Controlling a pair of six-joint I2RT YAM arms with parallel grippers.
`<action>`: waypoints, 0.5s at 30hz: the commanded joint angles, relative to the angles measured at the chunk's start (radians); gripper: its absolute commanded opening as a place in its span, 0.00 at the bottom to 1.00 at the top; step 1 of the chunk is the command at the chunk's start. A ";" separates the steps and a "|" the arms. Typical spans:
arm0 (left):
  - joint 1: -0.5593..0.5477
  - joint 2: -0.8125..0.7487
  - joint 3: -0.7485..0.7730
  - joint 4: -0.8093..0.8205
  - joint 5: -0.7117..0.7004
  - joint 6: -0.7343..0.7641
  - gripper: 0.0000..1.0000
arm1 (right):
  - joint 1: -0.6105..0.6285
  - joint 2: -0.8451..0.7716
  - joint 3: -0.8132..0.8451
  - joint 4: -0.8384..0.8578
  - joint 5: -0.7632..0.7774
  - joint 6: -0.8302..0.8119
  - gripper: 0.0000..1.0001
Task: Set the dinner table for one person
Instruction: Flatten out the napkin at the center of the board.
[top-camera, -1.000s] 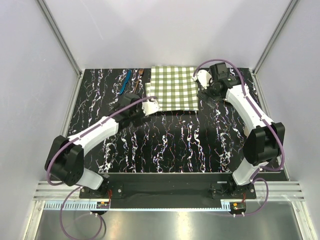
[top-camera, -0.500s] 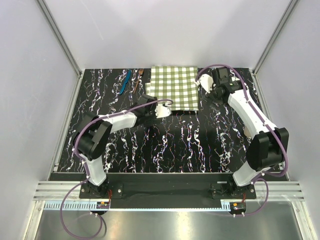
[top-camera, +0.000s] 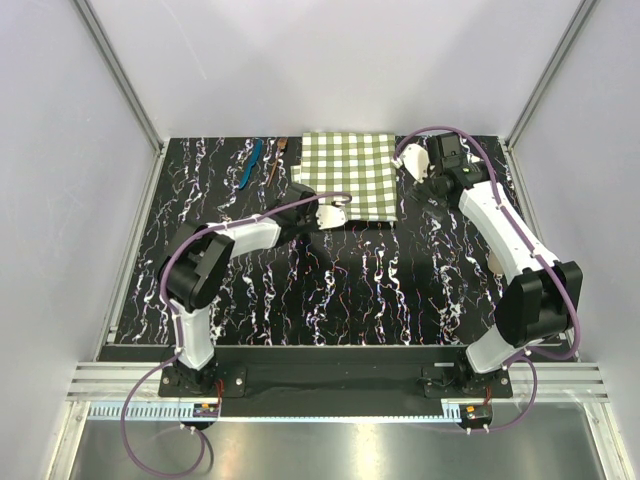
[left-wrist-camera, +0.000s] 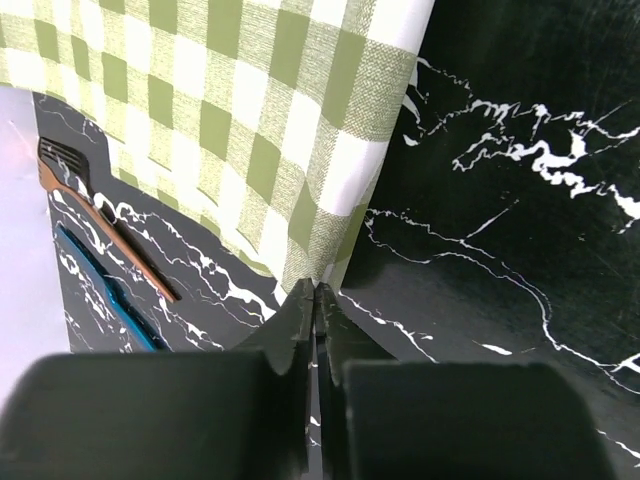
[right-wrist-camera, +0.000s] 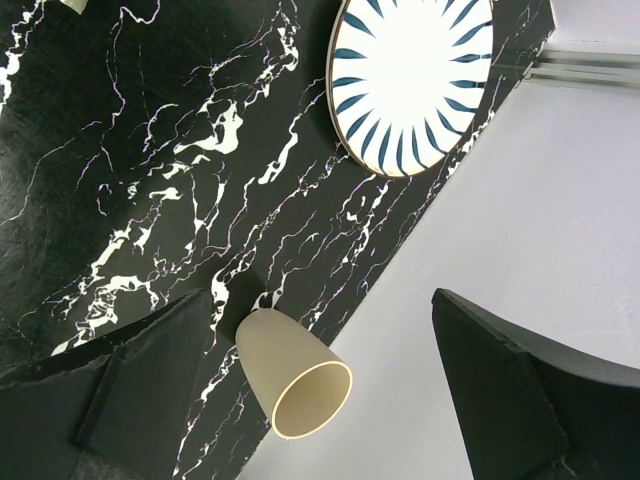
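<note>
One cloth clamped in left fingers; right fingers apart; one plate, one cup

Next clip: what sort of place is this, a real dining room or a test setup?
Most likely a lab test cell, not a home: plain white panel walls in aluminium framing, and a black marbled table with a checked cloth, plate and cup as props.
</note>
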 joint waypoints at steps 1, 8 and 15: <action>-0.002 0.000 0.040 0.030 0.013 -0.013 0.00 | -0.001 -0.026 -0.003 0.042 0.023 -0.010 0.98; 0.004 -0.034 0.063 0.075 -0.037 -0.028 0.00 | -0.001 -0.028 -0.017 0.055 0.028 -0.010 0.98; 0.036 -0.119 0.253 0.030 -0.143 -0.088 0.00 | -0.001 -0.040 -0.046 0.063 0.020 -0.004 0.99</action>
